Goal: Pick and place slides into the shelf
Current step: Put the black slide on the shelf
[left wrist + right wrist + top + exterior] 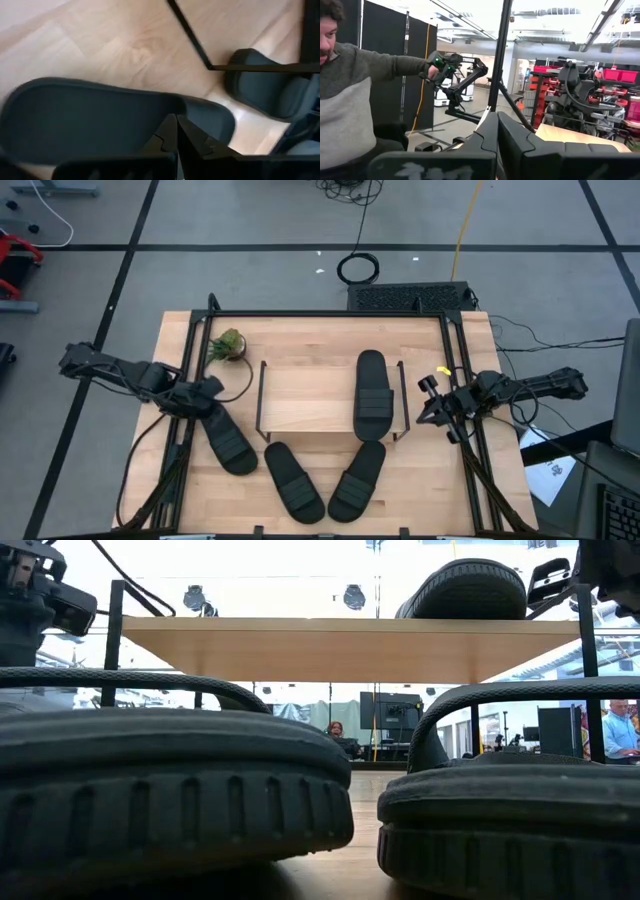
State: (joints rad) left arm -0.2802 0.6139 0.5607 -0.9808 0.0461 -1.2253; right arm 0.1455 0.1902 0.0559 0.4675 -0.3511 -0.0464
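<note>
One of four slides shelved; three left on the table.
Near edge: two slides (293,480) (358,480) lie side by side; the left gripper (207,398), fingers pressed together and empty, hovers over a third slide (230,444); beyond, one slide (371,394) rests on the shelf (300,398); the right gripper (432,411) waits just beside the shelf, fingers together, empty.

The left arm reached in from the table's left side, its gripper (205,395) closed and angled downward. The right arm waited at the right edge, its gripper (432,408) closed too.
</note>
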